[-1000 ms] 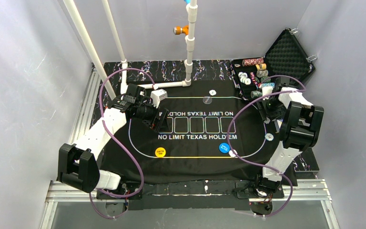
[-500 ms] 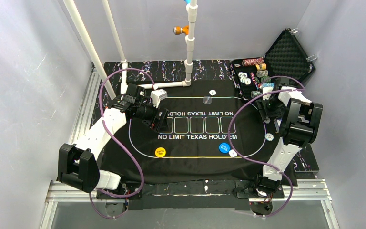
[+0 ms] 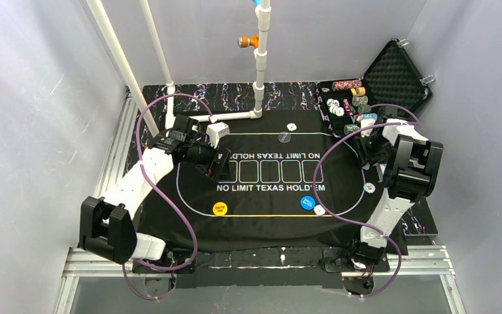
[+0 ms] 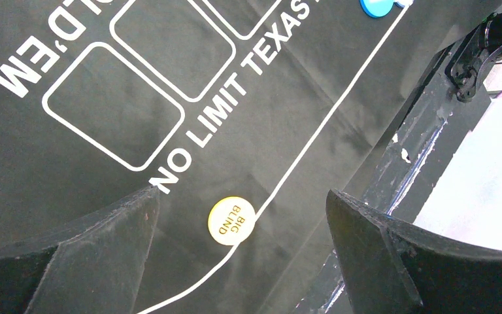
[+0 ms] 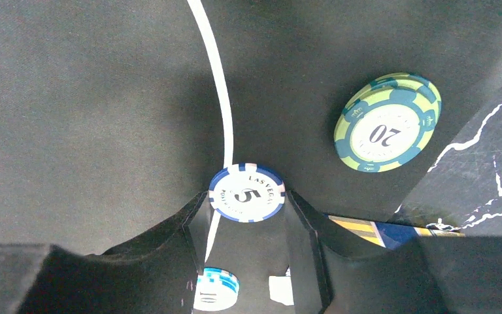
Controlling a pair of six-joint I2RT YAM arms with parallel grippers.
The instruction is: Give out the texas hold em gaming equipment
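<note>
In the right wrist view my right gripper (image 5: 246, 200) is shut on a white and blue "5" chip (image 5: 247, 191), held edge to edge between its fingertips just above the black mat. A green "20" chip (image 5: 387, 122) lies flat to its right. From above, the right gripper (image 3: 366, 140) sits at the mat's far right, beside the case. My left gripper (image 3: 218, 163) hangs open over the mat's left side. Below it lies the yellow "BIG BLIND" button (image 4: 231, 221), between the spread fingers of the left gripper (image 4: 242, 193). The blue button (image 3: 308, 202) has a white chip (image 3: 319, 209) beside it.
The open black foam-lined case (image 3: 399, 77) at the back right holds several chip stacks (image 3: 348, 98). Loose chips lie on the mat at the far edge (image 3: 291, 126), (image 3: 284, 137) and at the right (image 3: 369, 188). White pipe posts (image 3: 259, 78) stand at the back.
The right gripper's fingers have closed in on the "5" chip, and its wrist has shifted slightly toward the case. The left arm has not moved.
</note>
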